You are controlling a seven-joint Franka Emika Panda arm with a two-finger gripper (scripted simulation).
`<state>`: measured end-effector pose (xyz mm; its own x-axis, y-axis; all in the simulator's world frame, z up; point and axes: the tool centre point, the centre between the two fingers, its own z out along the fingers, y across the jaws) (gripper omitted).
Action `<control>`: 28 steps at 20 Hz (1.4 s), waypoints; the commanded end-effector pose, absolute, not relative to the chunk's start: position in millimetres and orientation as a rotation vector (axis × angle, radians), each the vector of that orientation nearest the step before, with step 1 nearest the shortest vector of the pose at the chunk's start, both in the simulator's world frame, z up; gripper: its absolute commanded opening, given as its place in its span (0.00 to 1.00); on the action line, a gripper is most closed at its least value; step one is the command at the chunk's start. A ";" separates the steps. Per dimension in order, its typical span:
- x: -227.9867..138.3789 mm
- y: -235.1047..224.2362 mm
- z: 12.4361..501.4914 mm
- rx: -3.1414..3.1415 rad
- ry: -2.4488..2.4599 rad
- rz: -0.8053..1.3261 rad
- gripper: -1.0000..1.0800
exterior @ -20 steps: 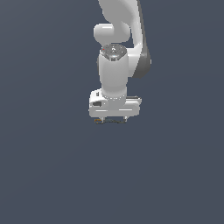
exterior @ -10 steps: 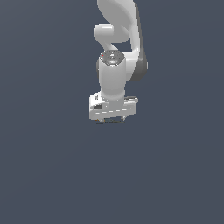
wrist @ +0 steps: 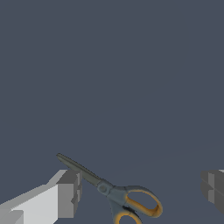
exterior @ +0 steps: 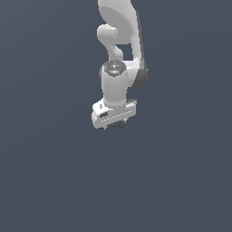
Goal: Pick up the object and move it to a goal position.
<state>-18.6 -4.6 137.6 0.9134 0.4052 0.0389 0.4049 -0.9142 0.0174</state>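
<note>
Swinging its wrist round over the last second, the gripper (exterior: 116, 125) hangs wide open astride the scissors (wrist: 114, 194) lying flat on the desk, squaring up to grasp.

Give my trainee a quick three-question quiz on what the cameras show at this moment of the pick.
1. True or false: the white gripper is shut on the grey-bladed scissors with orange handles.
2. In the wrist view, the scissors lie: A) between the grey finger pads, B) outside both pads, C) out of view.
3. Fill in: the scissors' handle loops are coloured ____.

Key:
1. False: the fingers stand wide apart, nothing clamped.
2. A.
3. Orange.
</note>
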 end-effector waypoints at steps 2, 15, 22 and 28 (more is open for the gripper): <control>-27.4 -7.2 125.9 3.025 0.797 0.054 0.96; -62.7 -13.2 85.8 2.834 1.328 0.018 0.96; -80.0 -14.1 69.3 2.720 1.559 0.006 0.96; -89.2 -14.1 61.2 2.654 1.677 0.001 0.96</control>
